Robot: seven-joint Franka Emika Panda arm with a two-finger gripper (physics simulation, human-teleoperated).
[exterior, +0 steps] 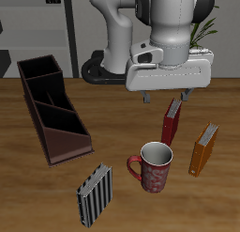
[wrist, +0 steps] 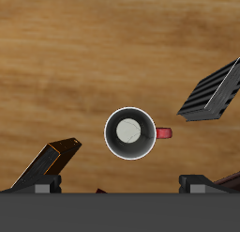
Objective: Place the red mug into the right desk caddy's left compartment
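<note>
Red speckled ceramic mug [exterior: 155,166]: upright on wooden table [exterior: 28,193], ungrasped. Two-finger gripper [exterior: 168,96]: hovering above, jaws spread wide, empty. Maroon-brown three-section desk caddy [exterior: 52,109]: well apart; low-walled end compartment [exterior: 67,140] vacant. Pick, carry, placement all outstanding.

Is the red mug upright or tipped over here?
Upright: the red mug stands on its base, rim facing up; the wrist view looks straight down into its round opening.

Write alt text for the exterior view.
A red mug stands upright on a wooden table, with the robot's claw hanging open above and behind it. A long dark caddy lies off to one side; three books stand around the mug.
</note>
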